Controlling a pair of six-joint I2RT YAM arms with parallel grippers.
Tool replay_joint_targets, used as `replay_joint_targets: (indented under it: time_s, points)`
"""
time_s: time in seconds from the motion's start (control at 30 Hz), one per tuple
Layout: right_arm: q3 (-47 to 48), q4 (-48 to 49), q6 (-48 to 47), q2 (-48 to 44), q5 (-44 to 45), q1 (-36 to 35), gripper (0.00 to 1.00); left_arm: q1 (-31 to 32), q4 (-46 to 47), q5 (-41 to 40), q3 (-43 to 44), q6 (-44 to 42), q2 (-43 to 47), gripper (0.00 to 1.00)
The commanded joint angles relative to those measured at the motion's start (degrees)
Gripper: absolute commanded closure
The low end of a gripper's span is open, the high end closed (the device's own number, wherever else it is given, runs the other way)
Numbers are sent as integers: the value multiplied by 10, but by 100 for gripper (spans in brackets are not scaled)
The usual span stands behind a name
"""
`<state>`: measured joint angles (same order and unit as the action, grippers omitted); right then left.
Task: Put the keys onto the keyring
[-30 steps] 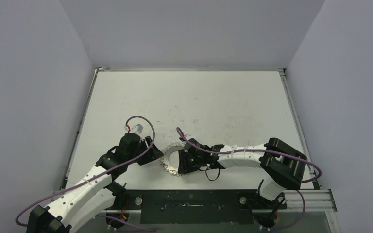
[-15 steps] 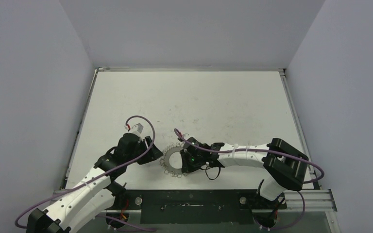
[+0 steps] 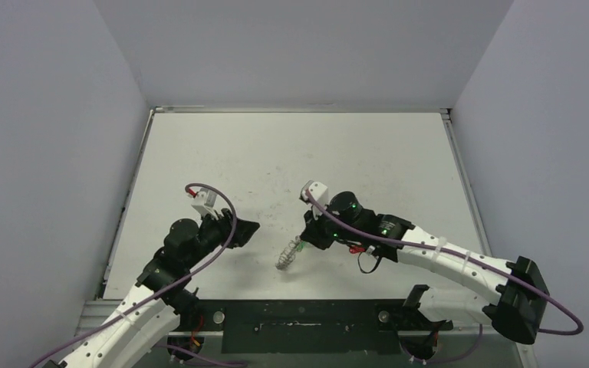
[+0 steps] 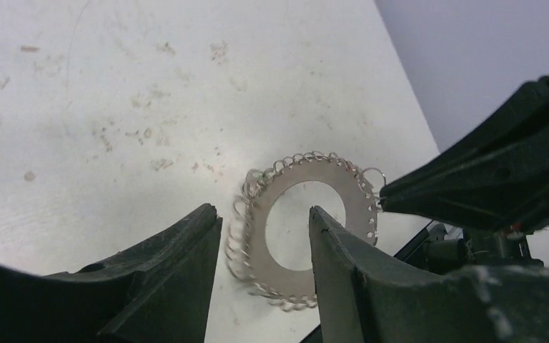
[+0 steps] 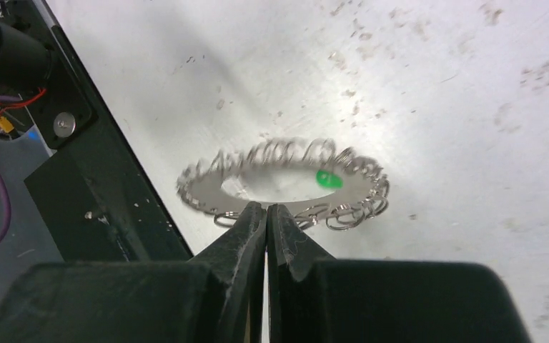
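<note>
Left gripper (image 3: pixel 244 230) hanging open, keyring (image 4: pixel 307 170) tipped up on edge, right gripper (image 5: pixel 266 209) pinching it.
The left jaws are standing apart, gripping nothing, with the keyring just beyond them over the white table (image 3: pixel 314 153). The right jaws are clenching its fringed rim; whether its lower edge is touching the table is unclear.

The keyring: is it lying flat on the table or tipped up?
Tipped up: from above the keyring looks narrow, edge-on, its rim pinched by the shut right gripper.
</note>
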<state>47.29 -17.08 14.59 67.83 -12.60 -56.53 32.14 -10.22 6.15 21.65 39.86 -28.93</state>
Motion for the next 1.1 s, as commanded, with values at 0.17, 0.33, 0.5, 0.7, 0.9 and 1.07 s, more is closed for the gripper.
replay_joint_targets:
  time_s: [0.17, 0.33, 0.5, 0.7, 0.9, 1.07]
  points:
    - [-36, 77, -138, -83, -141, 53, 100, -1, 364, 107, -111, -78, 25, 55]
    - [-51, 137, -131, -92, -173, 55, 100, 3, 472, 188, -124, -118, -24, 55]
    - [-82, 227, -103, -109, -177, 55, 100, 32, 550, 240, -127, -170, -77, 57]
    - [-103, 281, -80, -117, -179, 56, 100, 125, 560, 227, -129, -294, -108, 62]
    - [-115, 302, -25, -99, -182, 57, 100, 154, 537, 173, -141, -337, -100, 65]
    - [-157, 343, 23, -78, -158, 76, 100, 154, 503, 138, -150, -343, -72, 67]
